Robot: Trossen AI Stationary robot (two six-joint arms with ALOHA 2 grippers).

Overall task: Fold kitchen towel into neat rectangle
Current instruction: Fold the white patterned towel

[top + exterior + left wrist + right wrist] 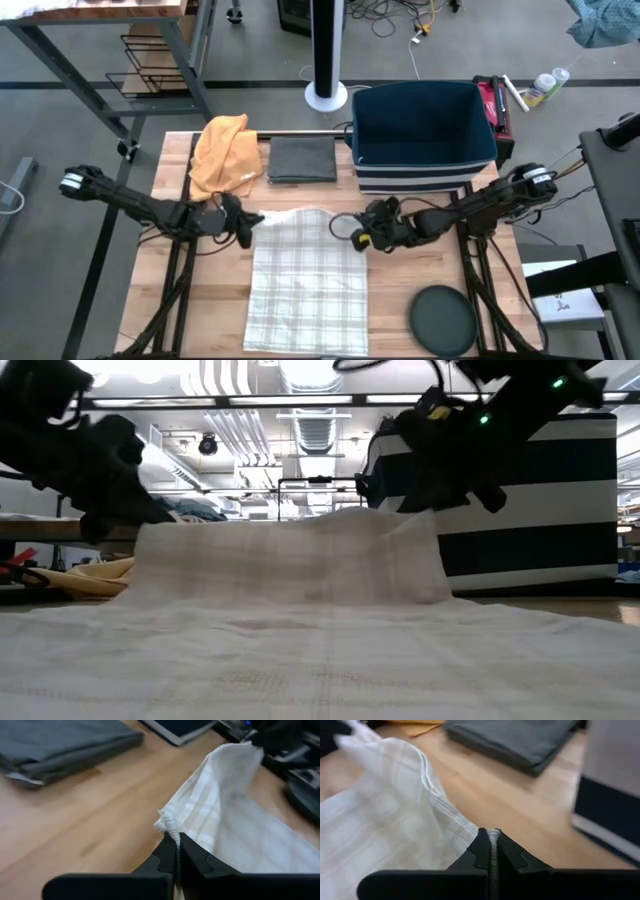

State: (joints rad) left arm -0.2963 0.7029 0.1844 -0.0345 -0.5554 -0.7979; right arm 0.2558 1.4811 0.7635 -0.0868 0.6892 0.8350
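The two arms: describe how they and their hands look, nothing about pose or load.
Both the left arm and the right arm are slim, dark and jointed, with black cables running alongside. The left hand is all black; the right hand carries a yellow marking. Each hand's fingers are matte black and angular.

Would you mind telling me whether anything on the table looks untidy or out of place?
Only the orange cloth, which lies crumpled at the table's far left beside the neatly folded grey towel. Nothing looks spilled or damaged.
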